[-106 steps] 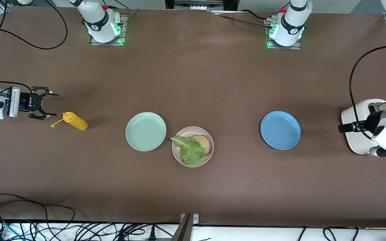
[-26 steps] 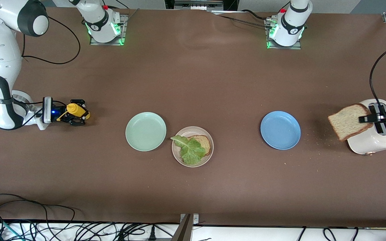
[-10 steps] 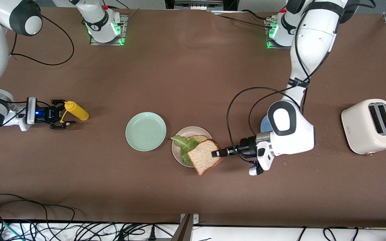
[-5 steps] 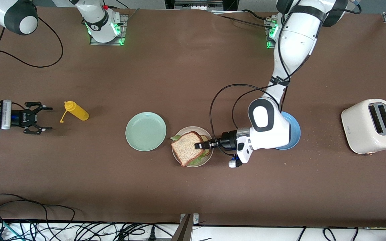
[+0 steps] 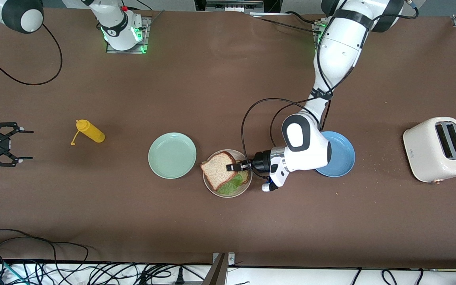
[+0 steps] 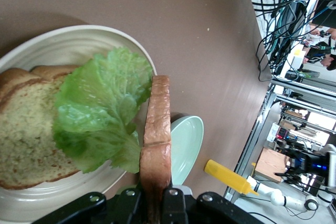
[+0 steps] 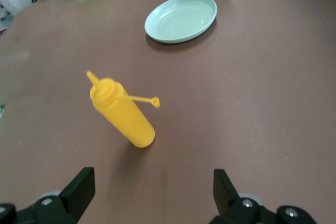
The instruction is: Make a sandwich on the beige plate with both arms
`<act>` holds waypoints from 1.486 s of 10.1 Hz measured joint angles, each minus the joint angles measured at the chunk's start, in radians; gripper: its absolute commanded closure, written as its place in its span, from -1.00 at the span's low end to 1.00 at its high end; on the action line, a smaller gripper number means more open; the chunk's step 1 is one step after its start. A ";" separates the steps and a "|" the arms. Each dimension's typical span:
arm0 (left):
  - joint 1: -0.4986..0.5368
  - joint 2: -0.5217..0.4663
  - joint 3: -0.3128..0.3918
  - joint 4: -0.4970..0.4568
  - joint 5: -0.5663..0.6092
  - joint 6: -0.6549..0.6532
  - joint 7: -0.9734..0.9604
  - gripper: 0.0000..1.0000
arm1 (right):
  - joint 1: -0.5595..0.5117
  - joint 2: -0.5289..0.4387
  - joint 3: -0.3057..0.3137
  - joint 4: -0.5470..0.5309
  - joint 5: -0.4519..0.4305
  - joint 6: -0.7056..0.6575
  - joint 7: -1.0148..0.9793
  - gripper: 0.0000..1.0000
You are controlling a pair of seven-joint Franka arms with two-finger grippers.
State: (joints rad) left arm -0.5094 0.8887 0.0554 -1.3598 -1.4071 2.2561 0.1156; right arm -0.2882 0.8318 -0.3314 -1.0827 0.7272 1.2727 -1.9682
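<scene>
Toast (image 5: 219,169) clamped by its edge in left hand (image 5: 236,166), over lettuce (image 5: 234,186) and lower slice (image 6: 26,129) on beige plate (image 5: 209,189). Best to level it, square it with the lower slice, then let go low. Right hand (image 5: 14,143) drawing back, spread wide and empty at the counter's end beside mustard (image 5: 89,132). Lower slice mostly hidden in front view; blue plate (image 5: 341,156) partly covered by the arm.

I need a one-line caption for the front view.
Left gripper holds top bread slice over lettuce on beige plate.
</scene>
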 measured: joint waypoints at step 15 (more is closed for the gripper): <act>0.002 -0.017 0.122 -0.055 0.014 0.014 0.153 -1.00 | 0.352 -0.453 0.107 -0.010 -0.661 -0.115 1.683 -1.00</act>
State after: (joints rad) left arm -0.5071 0.8718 0.1778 -1.4152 -1.3933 2.2698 0.2685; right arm 0.0637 0.3786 -0.2245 -1.0923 0.0659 1.1574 -0.2853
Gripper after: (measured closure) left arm 0.000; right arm 0.000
